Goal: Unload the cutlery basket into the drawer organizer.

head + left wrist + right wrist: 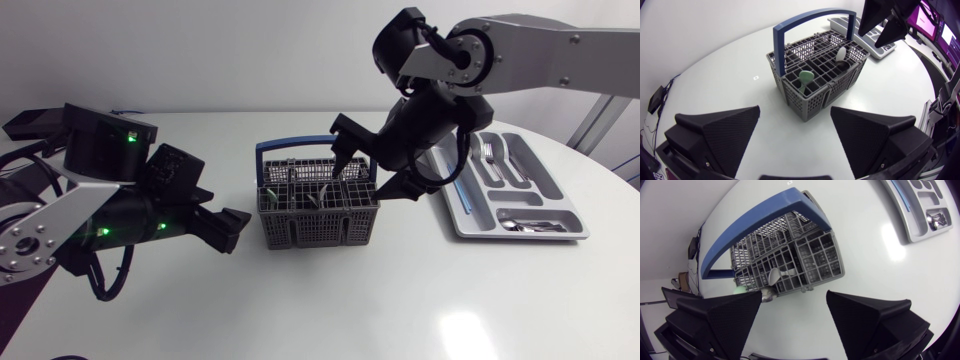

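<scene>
The grey cutlery basket (315,228) with a blue handle (300,148) stands mid-table. Inside it are a green-handled utensil (806,76) and a pale spoon (841,52); the right wrist view shows the spoon (775,275) upright in a cell. My right gripper (372,170) hovers open just above the basket's right end, nothing between its fingers. My left gripper (225,230) is open, low over the table and a short way left of the basket, pointing at it. The grey drawer organizer (460,215) lies at the right and holds forks and spoons (525,222).
The organizer (905,215) lies to the right of the basket (817,260) as seen from the right wrist. White tabletop stretches in front of the basket. My right arm's links reach in over the organizer from the upper right.
</scene>
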